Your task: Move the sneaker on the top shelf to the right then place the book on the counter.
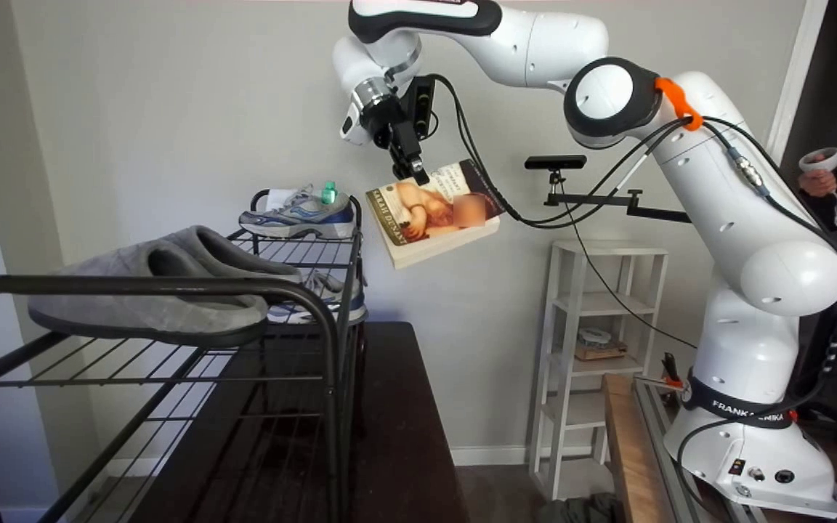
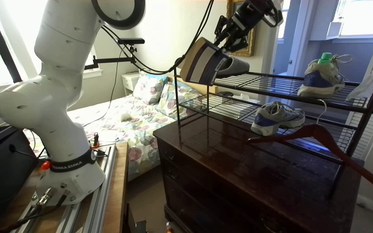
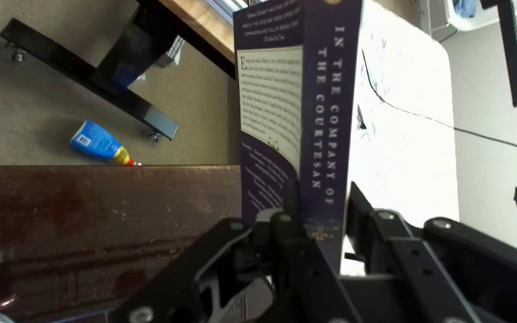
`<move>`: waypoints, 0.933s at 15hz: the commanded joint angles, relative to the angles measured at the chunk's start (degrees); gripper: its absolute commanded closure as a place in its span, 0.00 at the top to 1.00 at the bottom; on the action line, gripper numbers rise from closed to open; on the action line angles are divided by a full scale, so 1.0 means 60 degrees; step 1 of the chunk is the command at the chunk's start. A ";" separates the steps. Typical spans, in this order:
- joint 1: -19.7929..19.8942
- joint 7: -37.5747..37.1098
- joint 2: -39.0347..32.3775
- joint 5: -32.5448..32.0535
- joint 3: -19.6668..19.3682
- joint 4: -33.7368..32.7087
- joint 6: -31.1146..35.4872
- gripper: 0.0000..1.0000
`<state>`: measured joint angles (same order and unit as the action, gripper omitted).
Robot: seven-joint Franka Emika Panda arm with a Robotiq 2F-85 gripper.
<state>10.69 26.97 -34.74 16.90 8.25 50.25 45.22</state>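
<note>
In an exterior view, your gripper (image 1: 411,174) holds the book (image 1: 437,211) up in the air, beside the black rack (image 1: 135,285). The book is tilted, and you can see the picture on its cover. On the top shelf (image 1: 164,380), the blue and gray sneaker (image 1: 309,214) sits at the far end, and gray slippers (image 1: 157,312) sit at the near end. In an exterior view, the rack stands on a dark brown dresser (image 2: 231,155), a green thing (image 2: 325,57) pokes up by that sneaker, another sneaker (image 2: 278,118) is on the lower shelf (image 2: 231,113), and a brown hanger (image 2: 314,130) shows in front. In the wrist view, your fingers (image 3: 361,211) pinch the book, one on each side of its spine, only as far apart as the book is thick. A blue bottle (image 3: 97,141) shows down past the dresser's edge.
</note>
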 commanded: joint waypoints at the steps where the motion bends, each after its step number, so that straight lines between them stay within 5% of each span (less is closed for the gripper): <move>1: -0.0239 0.0984 0.0139 -0.0967 0.0157 0.1179 0.0003 0.07; 4: -0.0582 0.1875 0.0017 -0.1895 0.0197 0.2199 0.0011 0.07; 7: -0.0913 0.2091 -0.0595 -0.2477 0.0062 0.1878 0.0039 0.07; 14: -0.1135 0.0539 -0.0858 -0.2262 -0.0379 0.2113 0.2695 0.07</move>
<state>4.86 33.15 -40.20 4.04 7.09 62.10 58.93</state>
